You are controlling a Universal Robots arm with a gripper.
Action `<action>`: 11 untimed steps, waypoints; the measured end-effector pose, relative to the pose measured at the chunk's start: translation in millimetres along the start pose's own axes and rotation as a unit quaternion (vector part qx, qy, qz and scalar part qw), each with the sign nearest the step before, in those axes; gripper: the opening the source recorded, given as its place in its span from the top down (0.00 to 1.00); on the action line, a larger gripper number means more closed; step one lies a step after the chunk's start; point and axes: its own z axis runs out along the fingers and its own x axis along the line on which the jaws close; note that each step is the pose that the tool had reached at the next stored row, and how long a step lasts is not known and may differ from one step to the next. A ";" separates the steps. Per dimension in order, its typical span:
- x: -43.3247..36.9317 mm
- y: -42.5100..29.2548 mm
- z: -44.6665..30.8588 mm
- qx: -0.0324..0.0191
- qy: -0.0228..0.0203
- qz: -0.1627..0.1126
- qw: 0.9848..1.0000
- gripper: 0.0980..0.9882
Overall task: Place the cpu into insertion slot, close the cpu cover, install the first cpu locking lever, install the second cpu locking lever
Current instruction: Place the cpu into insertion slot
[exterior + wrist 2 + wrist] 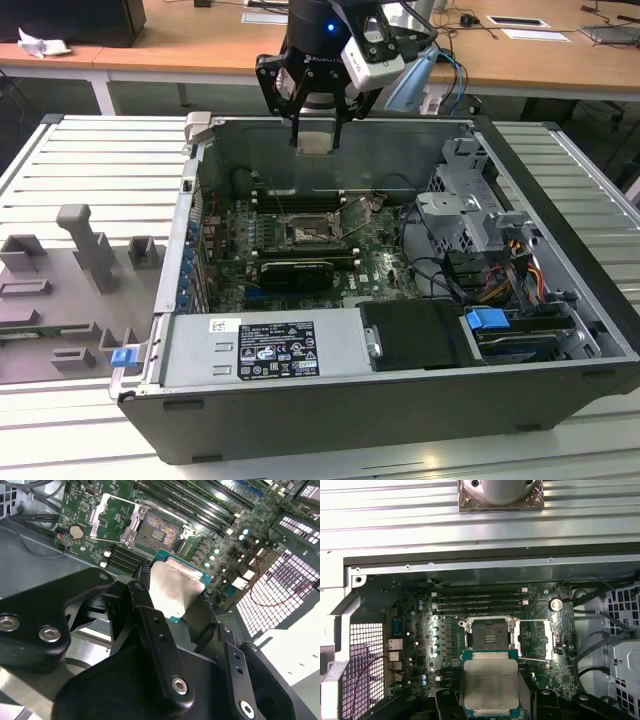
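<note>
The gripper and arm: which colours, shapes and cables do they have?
The gripper is black, with jointed link fingers fastened by silver screws. The arm's black wrist carries a blue light, a pale grey camera box and blue cables.

A ribbed grey aluminium worktable (60,150) fills the foreground under even indoor light. Behind it, a long light-wood desk (180,40) on white legs carries a crumpled white paper (40,43), flat white sheets (535,34) and dark cables (465,18).
</note>
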 end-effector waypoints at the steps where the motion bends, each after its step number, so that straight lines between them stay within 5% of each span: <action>1: 0.0 0.0 0.1 0.000 0.000 0.003 1.000 0.52; 11: 0.0 -0.1 1.0 0.000 -0.002 0.022 1.000 0.52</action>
